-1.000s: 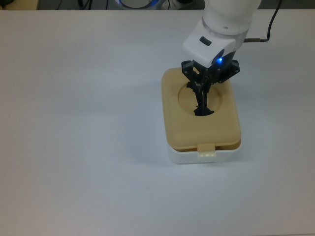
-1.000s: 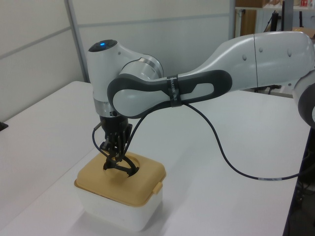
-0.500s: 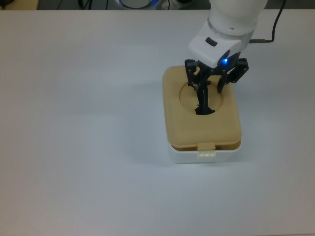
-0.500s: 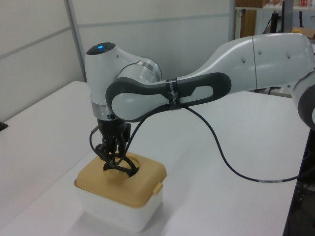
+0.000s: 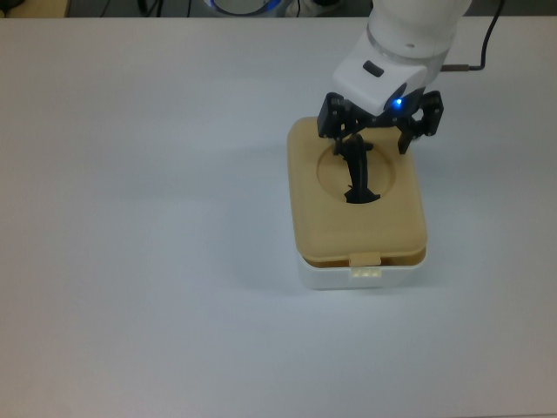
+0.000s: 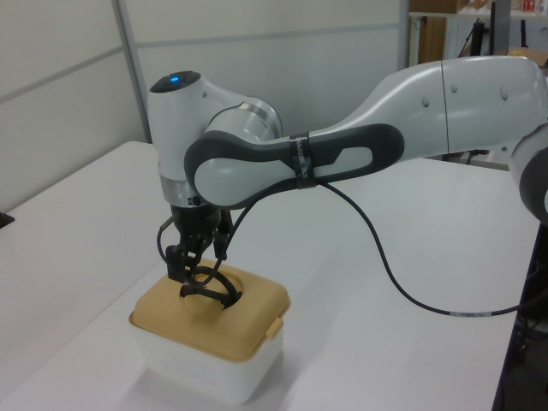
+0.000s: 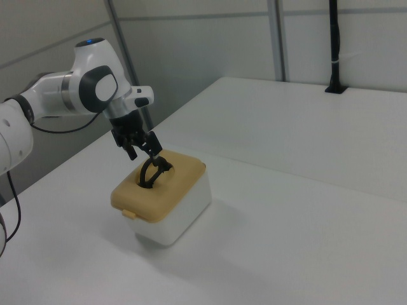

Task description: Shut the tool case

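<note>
The counter (image 5: 130, 218) fills nearly every view, white and broad. My arm (image 6: 342, 154) reaches in from the left view's right. The tool case (image 5: 359, 272) sits right of centre in the top view, low and left of centre in the left view, its white tub (image 6: 205, 364) capped by the beige lid (image 5: 348, 222), which looks seated all round with the front tab (image 5: 365, 260) lined up. The black handle (image 5: 359, 178) stands in the lid's round recess. My pincer (image 5: 380, 126) hangs just above it, spread wide and gripping nothing. To finish well, I judge I should lift straight up so no finger snags the handle. Half a second ago my fingers stood closer together about the handle; now they are clearly parted.
</note>
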You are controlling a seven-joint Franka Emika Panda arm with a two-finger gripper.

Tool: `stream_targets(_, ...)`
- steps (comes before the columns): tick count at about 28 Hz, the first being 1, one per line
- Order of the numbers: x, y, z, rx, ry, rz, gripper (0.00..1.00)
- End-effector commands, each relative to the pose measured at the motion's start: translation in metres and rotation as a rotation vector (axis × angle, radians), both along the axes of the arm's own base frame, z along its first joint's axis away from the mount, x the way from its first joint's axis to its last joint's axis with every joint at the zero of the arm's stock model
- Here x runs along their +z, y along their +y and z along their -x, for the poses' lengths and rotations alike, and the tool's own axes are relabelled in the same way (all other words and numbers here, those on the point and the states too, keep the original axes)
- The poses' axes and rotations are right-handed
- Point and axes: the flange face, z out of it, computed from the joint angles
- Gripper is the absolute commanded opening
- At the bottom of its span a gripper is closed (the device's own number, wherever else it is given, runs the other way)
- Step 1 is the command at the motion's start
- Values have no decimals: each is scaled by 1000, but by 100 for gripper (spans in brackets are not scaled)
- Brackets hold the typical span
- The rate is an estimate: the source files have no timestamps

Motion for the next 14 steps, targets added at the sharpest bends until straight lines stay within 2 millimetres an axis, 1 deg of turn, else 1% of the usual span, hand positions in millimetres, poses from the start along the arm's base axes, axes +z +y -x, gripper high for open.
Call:
stream_targets(1,29,-7,19,18,38,37,100)
stream_targets(2,36,-12,25,25,54,46,100)
stream_targets(5,53,-19,32,30,48,43,100)
stream_targets(8,57,-30,39,41,70,54,100)
stream_targets(14,60,-62,34,41,94,61,100)
